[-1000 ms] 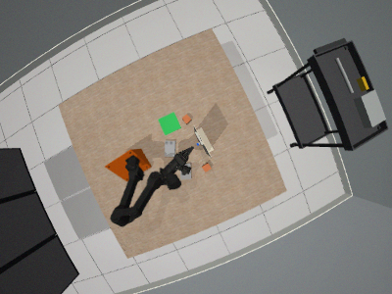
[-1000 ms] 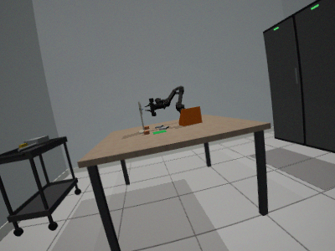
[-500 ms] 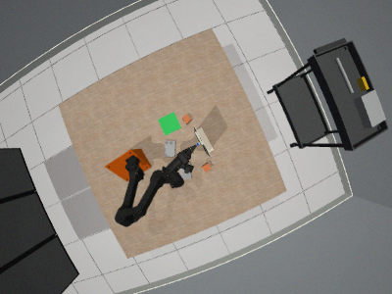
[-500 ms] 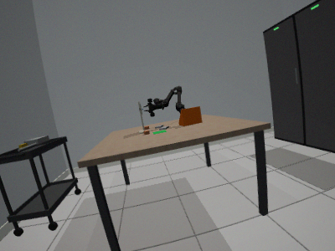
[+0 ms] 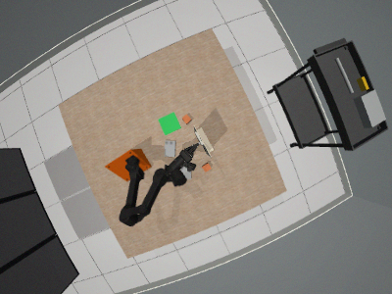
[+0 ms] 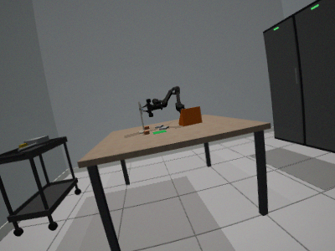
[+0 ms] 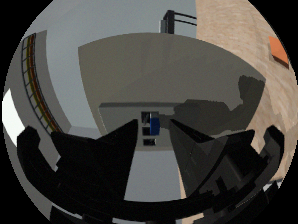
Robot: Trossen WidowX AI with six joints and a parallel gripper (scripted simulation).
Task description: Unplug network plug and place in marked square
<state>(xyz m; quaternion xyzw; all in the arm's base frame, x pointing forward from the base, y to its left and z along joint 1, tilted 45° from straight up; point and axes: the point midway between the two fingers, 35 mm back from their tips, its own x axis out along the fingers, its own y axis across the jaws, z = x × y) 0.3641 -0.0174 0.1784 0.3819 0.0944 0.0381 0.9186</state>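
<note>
The pale upright panel [image 5: 204,141] [image 6: 141,115] [image 7: 150,65] stands in front of the arm. In the wrist view a small blue plug [image 7: 155,126] sits at the panel's dark socket openings, right of their column; its thin tab cannot be made out. My gripper [image 5: 198,145] [image 6: 144,107] [image 7: 153,123] is partly open with nothing between its fingers. Its tips point at the panel and show on either side of the plug in the wrist view; the remaining distance is hard to tell. The green marked square [image 5: 170,123] [image 6: 159,132] lies flat on the table [image 5: 113,108] [image 6: 209,131].
A small orange block [image 5: 187,119] lies beside the green square, another orange block [image 5: 207,167] near the panel's other end. A grey plate [image 5: 170,148] lies between the panel and the large orange wedge [image 5: 142,158] [image 6: 191,116]. Another grey piece is partly under the arm.
</note>
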